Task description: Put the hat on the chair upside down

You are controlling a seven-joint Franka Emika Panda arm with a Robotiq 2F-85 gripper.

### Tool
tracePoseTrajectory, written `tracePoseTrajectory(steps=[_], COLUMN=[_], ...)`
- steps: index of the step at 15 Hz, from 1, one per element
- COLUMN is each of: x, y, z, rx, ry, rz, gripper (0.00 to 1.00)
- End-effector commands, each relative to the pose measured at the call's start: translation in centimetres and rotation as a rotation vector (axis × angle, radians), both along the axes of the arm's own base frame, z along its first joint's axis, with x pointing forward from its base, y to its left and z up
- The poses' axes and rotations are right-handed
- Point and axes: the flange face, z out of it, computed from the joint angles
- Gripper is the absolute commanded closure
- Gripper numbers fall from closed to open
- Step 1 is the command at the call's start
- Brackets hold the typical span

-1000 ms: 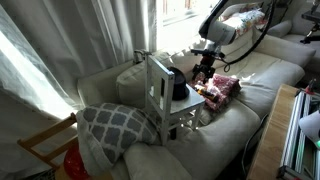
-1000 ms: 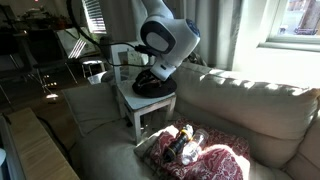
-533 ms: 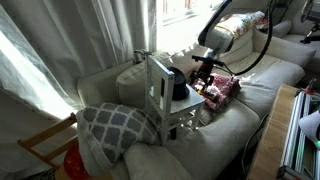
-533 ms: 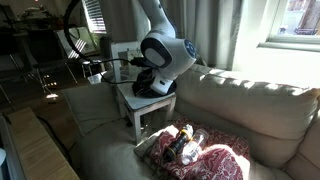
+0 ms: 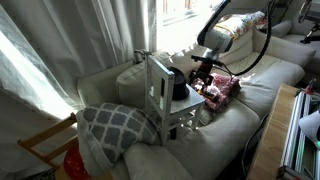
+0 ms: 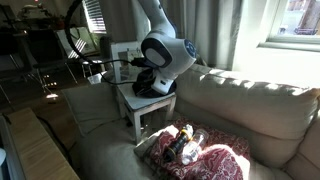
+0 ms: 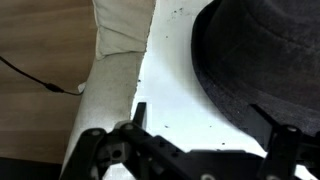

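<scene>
Here, the hat (image 5: 177, 82) sits on the white seat of the chair (image 5: 158, 95), near its slatted back, with the chair itself standing on a sofa (image 6: 250, 100). The gripper (image 7: 205, 122) hangs just off the chair's seat edge, beside the hat, its jaws spread wide and holding nothing. In the wrist view the dark brim fills the corner above the two fingers (image 7: 139, 112), with bare seat between. The hat rests crown-up, with its brim on the seat. The likely danger is a snag. A finger this near the soft brim could catch it when the arm pulls away, dragging the hat toward the chair's open front edge or tipping it over. A knock against the light chair, perched on soft cushions, could rock it too. A red-patterned bundle (image 5: 222, 87) lies on the sofa just beyond the chair.
</scene>
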Motion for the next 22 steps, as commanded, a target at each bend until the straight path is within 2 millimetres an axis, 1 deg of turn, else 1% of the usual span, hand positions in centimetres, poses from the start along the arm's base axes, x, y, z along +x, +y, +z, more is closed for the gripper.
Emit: tracePoseTrajectory(steps=[1,4,5,6,7,8,9,10,11,12,13,15,16,18,19,20,21,22], x=[0.6,0.7,0.8,0.9,1.0,1.1,1.1,1.2,1.2,1.3,1.4,1.7,1.8,2.0,2.1,2.1,2.2,2.2], y=[0.4,0.3,0.3,0.4,0.5,0.6,0.7,0.7,0.7,0.6,0.5,0.2,0.2,0.1,0.1,0.1,0.0,-0.1], z=[-1.5,-2.2,-2.4,-2.7,-2.9,-3.2,-3.5,-3.8,-4.0,-4.2,-4.3,-4.5,-4.5,-4.7,-4.9,-5.0,-5.1,-5.2], rx=[0.032,0.035,0.039,0.046,0.049,0.055,0.056,0.052,0.049,0.045,0.037,0.034,0.034,0.029,0.025,0.02,0.017,0.015], ry=[-0.062,-0.109,-0.124,-0.14,-0.154,-0.171,-0.183,-0.193,-0.202,-0.213,-0.223,-0.267,-0.284,-0.311,-0.32,-0.327,-0.332,-0.337], rz=[0.032,0.059,0.061,0.065,0.065,0.065,0.066,0.07,0.072,0.074,0.075,0.066,0.066,0.064,0.066,0.067,0.064,0.063], gripper=[0.0,0.0,0.04,0.13,0.14,0.23,0.31,0.32,0.29,0.21,0.2,0.06,0.07,0.25,0.35,0.41,0.51,0.59])
